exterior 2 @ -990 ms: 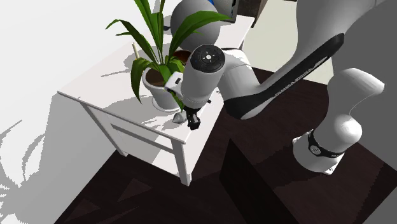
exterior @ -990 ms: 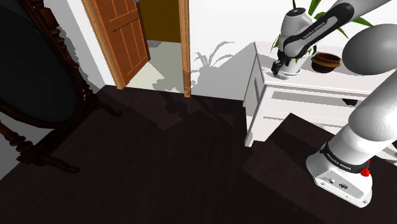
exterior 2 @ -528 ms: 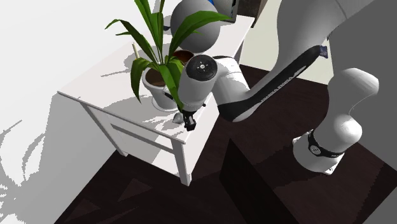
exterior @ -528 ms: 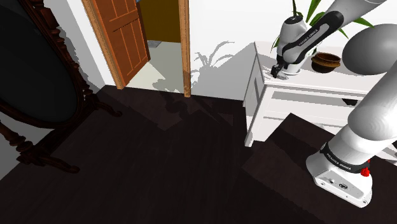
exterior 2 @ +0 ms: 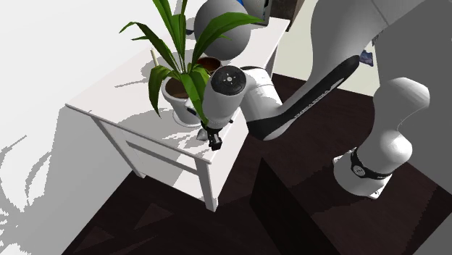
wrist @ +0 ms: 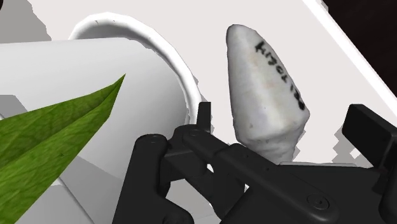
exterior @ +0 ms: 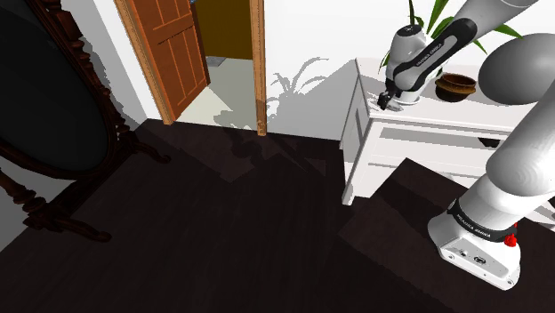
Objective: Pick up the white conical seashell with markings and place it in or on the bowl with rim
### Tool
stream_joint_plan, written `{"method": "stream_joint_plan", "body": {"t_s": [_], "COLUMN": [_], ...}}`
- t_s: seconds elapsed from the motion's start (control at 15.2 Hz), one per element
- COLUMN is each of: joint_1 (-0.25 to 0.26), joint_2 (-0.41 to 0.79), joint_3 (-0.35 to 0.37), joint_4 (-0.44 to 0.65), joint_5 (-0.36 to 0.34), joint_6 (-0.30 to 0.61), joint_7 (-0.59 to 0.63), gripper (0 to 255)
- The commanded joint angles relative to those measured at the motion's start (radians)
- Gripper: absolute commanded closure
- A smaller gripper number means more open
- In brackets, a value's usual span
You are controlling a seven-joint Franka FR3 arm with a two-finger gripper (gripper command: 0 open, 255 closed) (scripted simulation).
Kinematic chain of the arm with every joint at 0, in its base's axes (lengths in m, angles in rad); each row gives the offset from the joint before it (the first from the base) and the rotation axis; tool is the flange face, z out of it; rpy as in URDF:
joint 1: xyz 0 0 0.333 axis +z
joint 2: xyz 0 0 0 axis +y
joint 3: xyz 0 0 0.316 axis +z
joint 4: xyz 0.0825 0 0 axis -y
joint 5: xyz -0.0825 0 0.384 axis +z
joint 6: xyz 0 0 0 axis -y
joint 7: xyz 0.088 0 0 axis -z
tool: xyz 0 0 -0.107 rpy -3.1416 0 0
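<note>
The white conical seashell (wrist: pixel 267 95) with black markings lies on the white table top (wrist: pixel 331 57), close to its edge and beside a white plant pot (wrist: pixel 95 95). My gripper (wrist: pixel 286 130) is open and low over the shell, one black finger (wrist: pixel 202 114) on the pot side and the other finger (wrist: pixel 370 133) on the edge side; neither visibly touches it. In the shoulder view the gripper (exterior: pixel 385 100) hangs at the table's left end. The brown rimmed bowl (exterior: pixel 456 85) stands to the right of the hand in that view. In the second exterior view the gripper (exterior 2: pixel 212 138) sits at the table's near edge.
A potted plant (exterior 2: pixel 177 90) with long green leaves stands right behind the hand. The white table (exterior: pixel 427 133) has a drawer front. A dark floor, an oval mirror (exterior: pixel 44 89) and an open wooden door (exterior: pixel 169 49) lie toward the shoulder view's left.
The hand has come down and in toward the pot, settling over the shell. The fingers have stayed open and the shell has not moved.
</note>
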Motion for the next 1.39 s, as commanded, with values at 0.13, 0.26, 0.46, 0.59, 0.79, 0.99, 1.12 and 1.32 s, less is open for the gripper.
{"method": "stream_joint_plan", "body": {"t_s": [0.13,0.26,0.46,0.59,0.79,0.99,1.12,1.32], "joint_1": [-0.006,-0.006,-0.007,-0.007,-0.007,-0.006,-0.005,-0.002], "joint_2": [0.006,0.007,0.008,0.006,-0.018,-0.053,-0.075,-0.107], "joint_3": [-0.006,-0.006,-0.007,-0.007,-0.003,0.001,0.003,0.007], "joint_4": [-0.004,-0.005,-0.004,-0.005,0.000,0.004,0.008,0.015], "joint_5": [-0.002,-0.002,-0.001,-0.001,0.013,0.029,0.039,0.054], "joint_6": [-0.001,0.000,0.001,0.000,-0.027,-0.064,-0.090,-0.127], "joint_7": [0.003,0.003,0.001,0.000,-0.019,-0.042,-0.057,-0.078], "gripper": [255,255,255,255,255,255,255,255]}}
